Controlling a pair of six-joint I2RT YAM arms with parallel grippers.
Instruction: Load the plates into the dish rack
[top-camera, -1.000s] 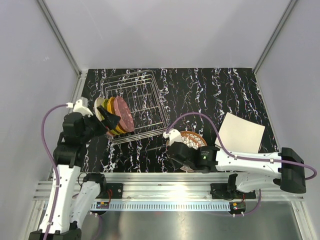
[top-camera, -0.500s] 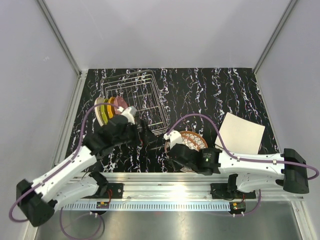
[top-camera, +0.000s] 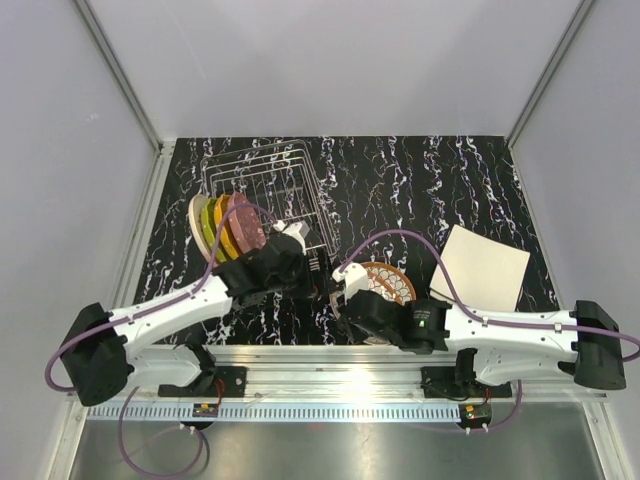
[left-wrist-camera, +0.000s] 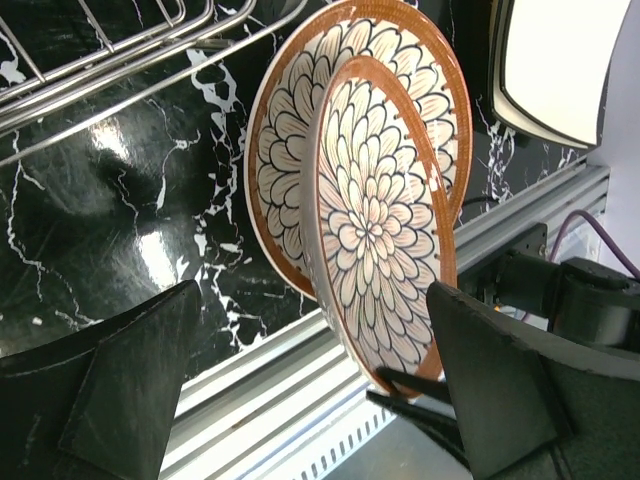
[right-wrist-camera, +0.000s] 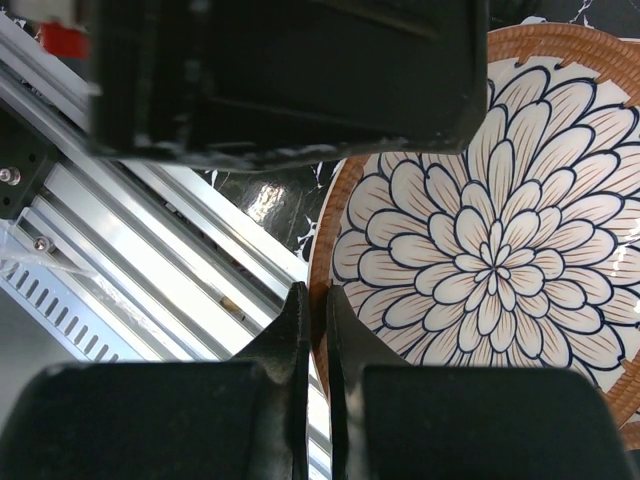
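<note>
Racked plates (top-camera: 225, 225): standing on edge in a close row at the near-left end of the dish rack (top-camera: 275, 185); cream on the outside, then lime-green, orange and pink.
Dish rack: silver wire basket on the far-left part of the black marbled table (top-camera: 450, 180).
Petal plates: two with brown rims, stacked by the near edge of the table about midway along it. They are just beside the rack's near-right corner.
Lower petal plate (left-wrist-camera: 290, 130): lies flat on the table.
Upper petal plate (left-wrist-camera: 375, 220): steeply tilted, with the side toward the near edge lifted clear of the lower one. Whether its far side touches the lower plate cannot be told.
Right gripper (right-wrist-camera: 312, 300): nearly closed, its two thin fingers pinching the brown rim of the upper petal plate on its raised side.
Left gripper (left-wrist-camera: 312, 295): fingers spread wide with nothing held. It hangs just beside the petal plates on the rack side, and its wrist view shows the tilted plate between the two fingers, untouched.
Square plate (top-camera: 485, 265): plain white, flat on the table near the right edge, close beside the petal plates.
</note>
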